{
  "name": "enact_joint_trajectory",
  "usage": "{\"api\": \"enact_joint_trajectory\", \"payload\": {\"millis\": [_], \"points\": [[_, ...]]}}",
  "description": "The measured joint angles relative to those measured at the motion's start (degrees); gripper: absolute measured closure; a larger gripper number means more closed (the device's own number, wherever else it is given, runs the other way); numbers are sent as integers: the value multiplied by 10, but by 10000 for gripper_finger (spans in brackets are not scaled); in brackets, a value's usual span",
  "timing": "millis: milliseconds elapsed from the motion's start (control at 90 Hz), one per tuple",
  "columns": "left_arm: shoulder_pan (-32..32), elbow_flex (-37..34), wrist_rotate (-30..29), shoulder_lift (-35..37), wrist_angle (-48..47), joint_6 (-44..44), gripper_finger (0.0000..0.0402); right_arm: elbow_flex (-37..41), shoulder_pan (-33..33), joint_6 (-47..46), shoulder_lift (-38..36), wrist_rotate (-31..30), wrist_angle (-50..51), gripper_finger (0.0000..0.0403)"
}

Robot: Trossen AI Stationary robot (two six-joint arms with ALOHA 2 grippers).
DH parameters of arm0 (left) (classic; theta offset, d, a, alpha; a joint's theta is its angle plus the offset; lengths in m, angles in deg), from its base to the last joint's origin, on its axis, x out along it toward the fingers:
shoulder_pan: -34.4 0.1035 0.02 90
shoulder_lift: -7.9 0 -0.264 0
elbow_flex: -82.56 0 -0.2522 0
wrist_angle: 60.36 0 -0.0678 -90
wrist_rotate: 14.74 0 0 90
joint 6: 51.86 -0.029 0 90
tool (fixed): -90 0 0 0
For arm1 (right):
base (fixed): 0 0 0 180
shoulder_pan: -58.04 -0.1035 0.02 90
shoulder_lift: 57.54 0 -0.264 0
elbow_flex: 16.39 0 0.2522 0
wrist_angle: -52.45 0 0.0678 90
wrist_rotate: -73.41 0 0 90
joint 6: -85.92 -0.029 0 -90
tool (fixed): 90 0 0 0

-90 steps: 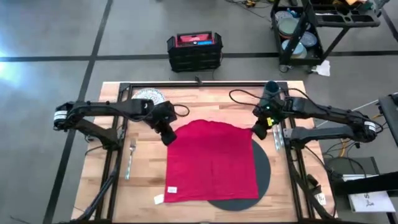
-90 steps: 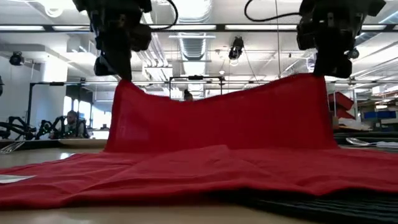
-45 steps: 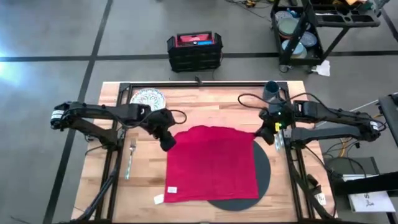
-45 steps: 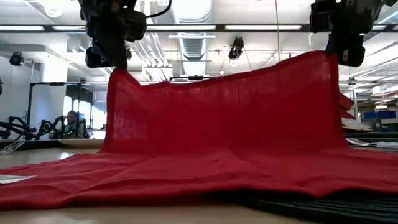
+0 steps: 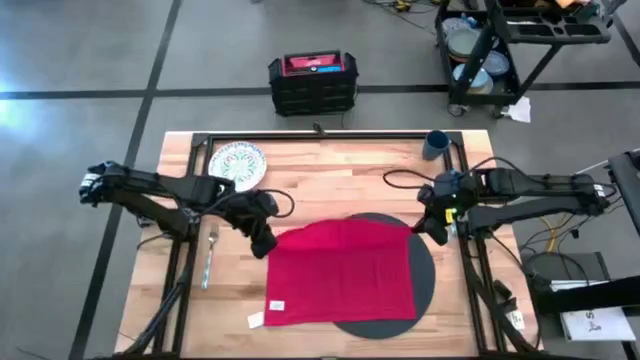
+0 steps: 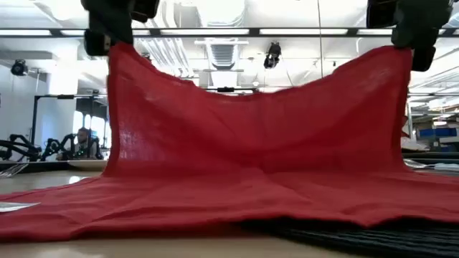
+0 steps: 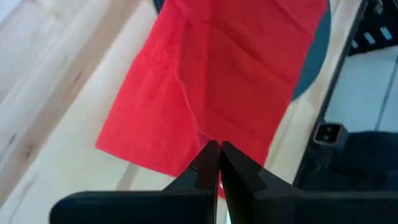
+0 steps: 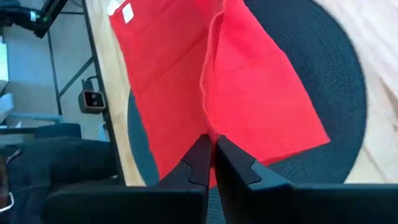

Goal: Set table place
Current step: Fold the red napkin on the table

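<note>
Folding napkin (image 5: 340,270): left gripper (image 5: 263,243) and right gripper (image 5: 425,228) each pinch a far corner, lifted so cloth doubles toward table's (image 5: 320,170) near edge over mat (image 5: 424,270).

Light wooden table (image 5: 330,175) with black rail frame. Patterned plate (image 5: 237,162) near far left corner, blue cup (image 5: 436,145) at far right corner, fork (image 5: 210,254) along left edge, dark round mat (image 5: 425,270) under red napkin (image 5: 340,280) toward near edge.
</note>
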Motion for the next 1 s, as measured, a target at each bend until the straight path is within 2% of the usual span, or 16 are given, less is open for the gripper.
{"api": "enact_joint_trajectory", "payload": {"millis": [667, 1000], "points": [[-78, 11, -3, -3, -10, 54, 402, 0, -128, -81, 2, -19, -31, 403], [-120, 10, 17, -52, 29, 76, 402, 0, -215, -101, 59, -42, -54, 403]]}}
